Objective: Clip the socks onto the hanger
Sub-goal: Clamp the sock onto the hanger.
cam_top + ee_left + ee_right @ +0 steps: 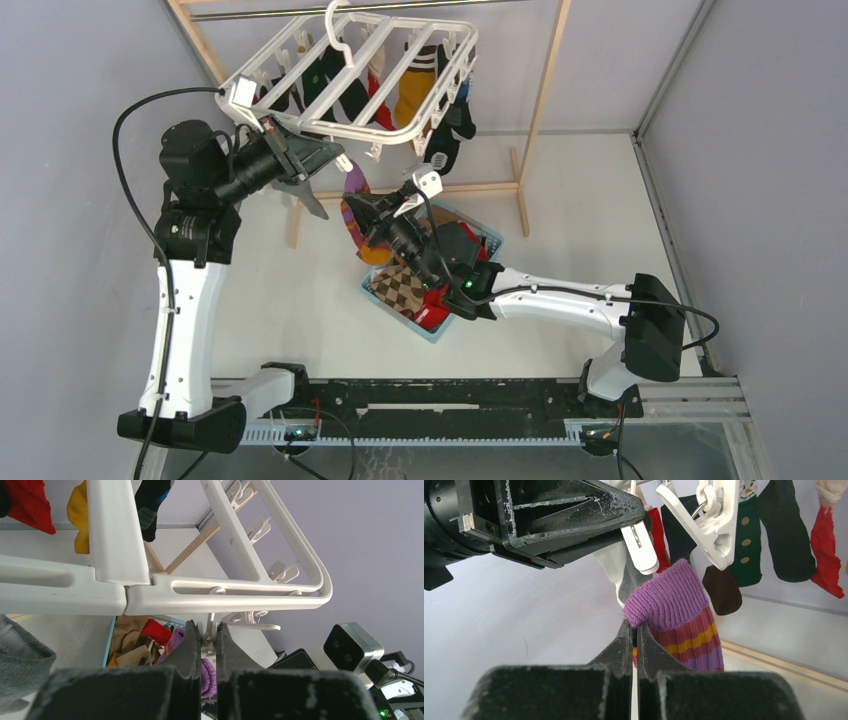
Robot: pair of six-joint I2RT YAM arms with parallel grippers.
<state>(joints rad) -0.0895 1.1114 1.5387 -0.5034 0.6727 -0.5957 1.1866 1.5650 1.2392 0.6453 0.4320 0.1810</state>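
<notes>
Purple-striped sock (674, 600) cuff pinched tight in R hand (634, 630), just under white clip (640, 542). L hand (208, 637) squeezes that clip, hung off hanger (225, 597) near rail. Other socks (744, 540) clipped behind; more in blue basket (489, 238) on table (300, 300).

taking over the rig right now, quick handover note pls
Left gripper: shut on a clip of the hanger.
Right gripper: shut on the purple sock, cuff raised to that clip; cannot tell if it bites yet.
Done: several socks hang clipped.
Left: clip the purple sock, then the ones in the basket.
</notes>
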